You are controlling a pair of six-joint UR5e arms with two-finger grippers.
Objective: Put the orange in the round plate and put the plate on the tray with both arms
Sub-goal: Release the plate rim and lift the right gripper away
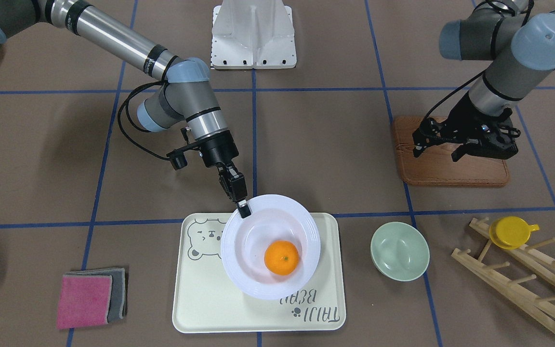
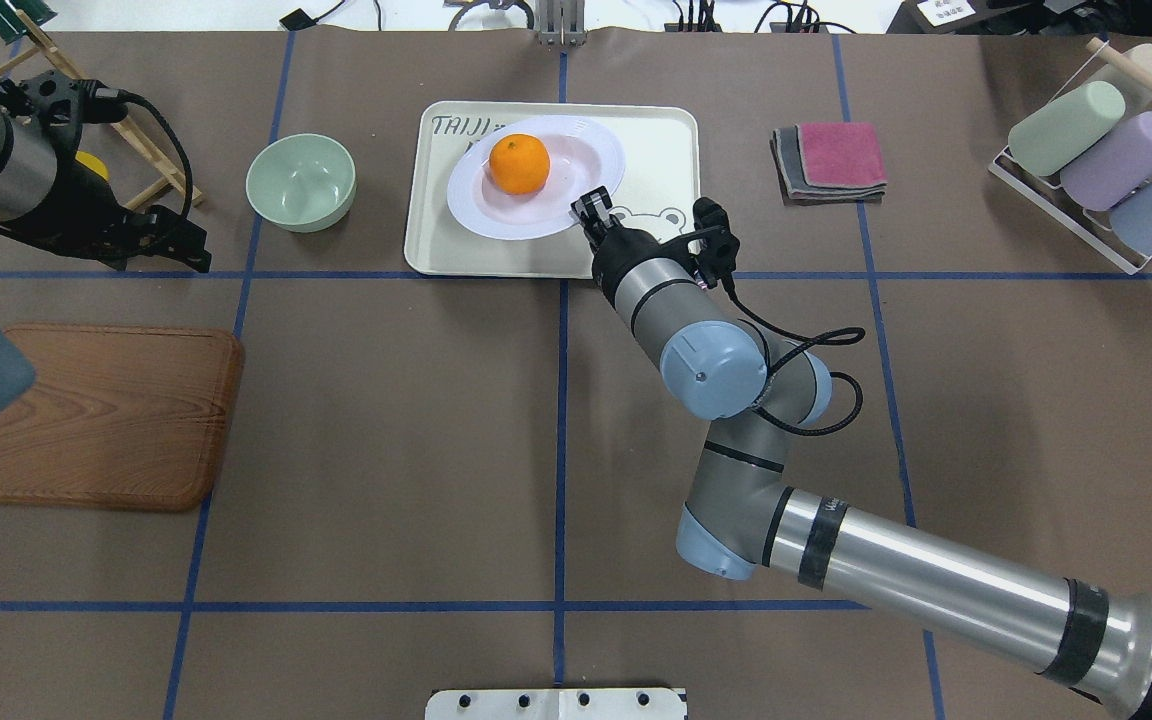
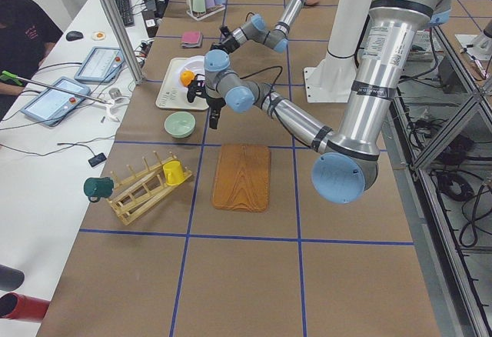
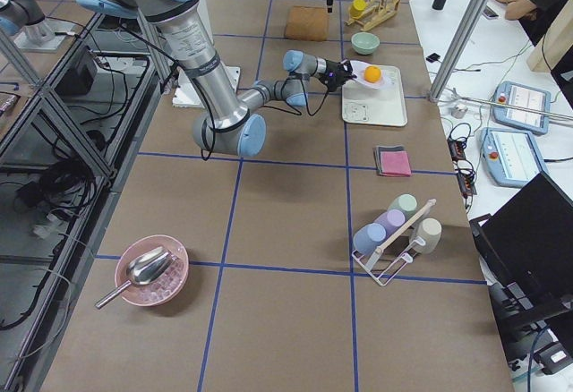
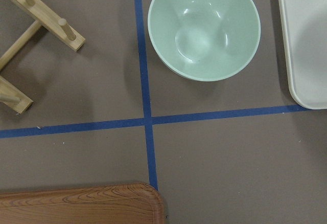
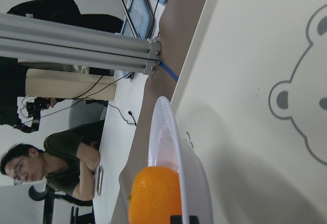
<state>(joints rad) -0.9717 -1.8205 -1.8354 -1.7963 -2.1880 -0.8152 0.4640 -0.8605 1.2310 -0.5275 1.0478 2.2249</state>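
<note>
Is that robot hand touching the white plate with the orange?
Touching. The front-facing view shows the right hand pinching the round plate at its rim.

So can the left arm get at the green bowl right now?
Probably yes. The left gripper hangs open by the board, and the bowl sits nearby in the open with nothing between them. The right gripper grips the plate rim farther off, out of the way.

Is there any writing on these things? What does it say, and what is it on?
"TAIJI": grey lettering on the cream tray.
"BEAR": next to it on the same tray.
Small white marking on a black band of the right arm: too small to read.
</note>
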